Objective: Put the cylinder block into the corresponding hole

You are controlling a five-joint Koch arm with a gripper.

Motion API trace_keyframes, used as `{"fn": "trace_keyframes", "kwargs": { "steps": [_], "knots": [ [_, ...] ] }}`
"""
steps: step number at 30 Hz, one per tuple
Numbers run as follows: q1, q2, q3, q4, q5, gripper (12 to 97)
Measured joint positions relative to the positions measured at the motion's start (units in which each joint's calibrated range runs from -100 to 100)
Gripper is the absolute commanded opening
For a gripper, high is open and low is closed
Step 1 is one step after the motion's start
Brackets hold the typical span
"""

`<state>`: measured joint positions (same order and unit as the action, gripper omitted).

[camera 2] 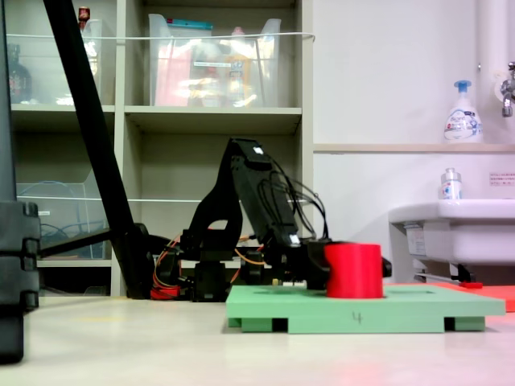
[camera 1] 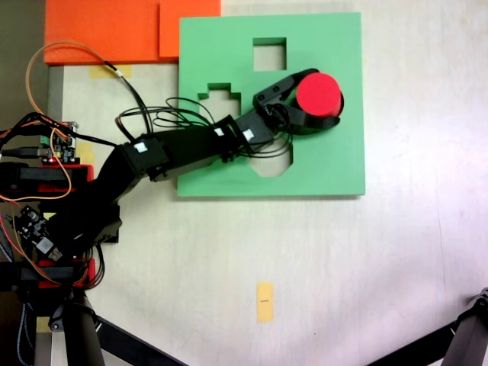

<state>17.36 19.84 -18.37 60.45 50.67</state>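
Note:
The red cylinder block (camera 1: 319, 94) stands upright at the right middle of the green foam board (camera 1: 335, 168). My gripper (camera 1: 323, 97) reaches in from the left, one black jaw along the block's upper side and the other curling under its lower side, shut on it. From the side, the cylinder block (camera 2: 354, 270) rests low on the board (camera 2: 362, 310) with the gripper (camera 2: 320, 265) against its left. The round hole is hidden beneath the block. A square cut-out (camera 1: 269, 54), a stepped cut-out (camera 1: 221, 96) and a partly covered octagonal cut-out (camera 1: 279, 162) show.
Orange foam sheets (camera 1: 114, 30) lie at the top left, touching the board. The arm's base, circuit boards and wires (camera 1: 53, 152) sit at the left edge. A yellow tape mark (camera 1: 264, 302) is on the table. Black stand legs (camera 1: 465, 335) cross the bottom corners.

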Motion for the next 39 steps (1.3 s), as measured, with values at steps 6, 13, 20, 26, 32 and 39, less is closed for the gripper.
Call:
{"fn": "trace_keyframes", "kwargs": {
  "steps": [6,13,20,26,32,39],
  "knots": [
    [-0.15,1.37,-0.78,0.00,0.00,77.5],
    [-0.68,-14.64,-14.31,0.10,0.00,77.4],
    [-3.08,-56.36,-27.63,-15.17,-3.42,48.2],
    [-7.77,-95.08,-32.93,-49.14,-18.46,47.2],
    [-14.90,-117.24,-49.00,-51.69,-39.85,46.9],
    [-19.88,-118.88,-62.03,-51.59,-52.84,47.0]
  ]
}}
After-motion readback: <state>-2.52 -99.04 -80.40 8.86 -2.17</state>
